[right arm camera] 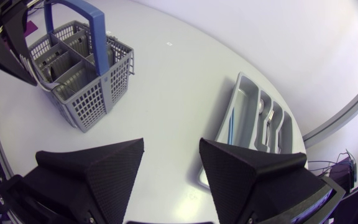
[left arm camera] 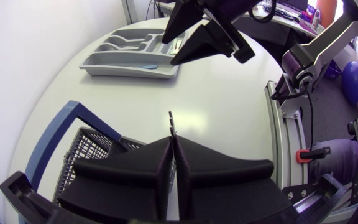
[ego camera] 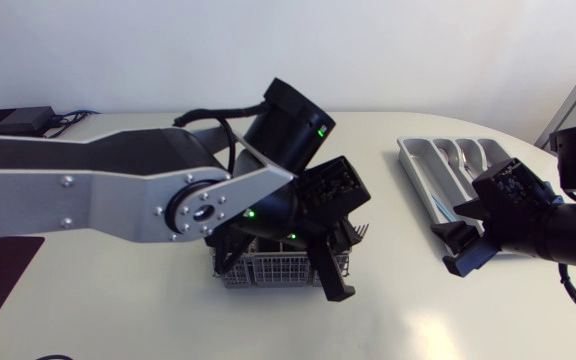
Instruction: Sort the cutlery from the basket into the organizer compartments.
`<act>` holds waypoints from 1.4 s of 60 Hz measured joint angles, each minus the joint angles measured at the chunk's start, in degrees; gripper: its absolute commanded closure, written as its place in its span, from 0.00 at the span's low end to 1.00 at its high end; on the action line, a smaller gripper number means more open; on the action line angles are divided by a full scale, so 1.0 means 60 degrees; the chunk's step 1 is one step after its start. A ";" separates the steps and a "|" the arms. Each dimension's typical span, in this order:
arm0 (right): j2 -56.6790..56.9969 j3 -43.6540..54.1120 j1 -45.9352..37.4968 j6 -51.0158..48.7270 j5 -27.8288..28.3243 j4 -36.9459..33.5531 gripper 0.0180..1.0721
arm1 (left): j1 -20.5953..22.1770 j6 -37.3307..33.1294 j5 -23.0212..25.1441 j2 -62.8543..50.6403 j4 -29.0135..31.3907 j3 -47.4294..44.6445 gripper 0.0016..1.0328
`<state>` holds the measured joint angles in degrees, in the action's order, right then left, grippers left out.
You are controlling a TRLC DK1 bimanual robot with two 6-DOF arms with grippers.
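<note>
- The left claw (left arm camera: 173, 148) is closed on a fork (left arm camera: 170, 123). The tines poke out past its fingertips, just over the right side of the basket (ego camera: 258, 270).
- The right claw (right arm camera: 171, 144) gapes wide with nothing in it, above the near end of the organizer (ego camera: 446, 165).
- The basket sits mid-table. The organizer lies at the far right, well apart from it, close to the rounded edge.
- Open cream table (ego camera: 148, 325) stretches between them and along the near side.

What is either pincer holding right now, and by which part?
Left pincer is shut on a fork, gripped below the tines, which stick out ahead of it. Right pincer is open, empty.
</note>
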<state>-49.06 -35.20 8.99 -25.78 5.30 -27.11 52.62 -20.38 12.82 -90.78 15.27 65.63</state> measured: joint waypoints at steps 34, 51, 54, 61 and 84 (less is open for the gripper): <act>0.2218 0.0029 0.2142 -0.0248 0.2277 -0.1027 0.33 | -0.1402 0.0878 0.2510 0.2200 0.1446 0.1202 0.97; 0.1610 -0.0055 0.2299 -0.0211 0.3807 -0.0787 0.33 | -0.2022 0.1228 0.4488 0.2211 0.1949 0.1202 0.97; 0.1406 -0.0146 0.2302 -0.0211 0.3985 -0.0729 0.33 | -0.2069 0.1231 0.4809 0.2211 0.2051 0.1213 0.97; 0.0987 -0.0503 0.2324 -0.0193 0.4477 -0.0576 0.34 | -0.2084 0.1300 0.5479 0.2124 0.2313 0.1333 0.97; 0.0168 -0.1384 0.2681 0.0044 0.5657 -0.0492 0.58 | -0.2004 0.1333 0.6109 0.1672 0.2488 0.1344 0.97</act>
<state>-48.05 -43.51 25.08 -25.52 39.24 -30.06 40.60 -12.38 49.47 -80.75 30.20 73.69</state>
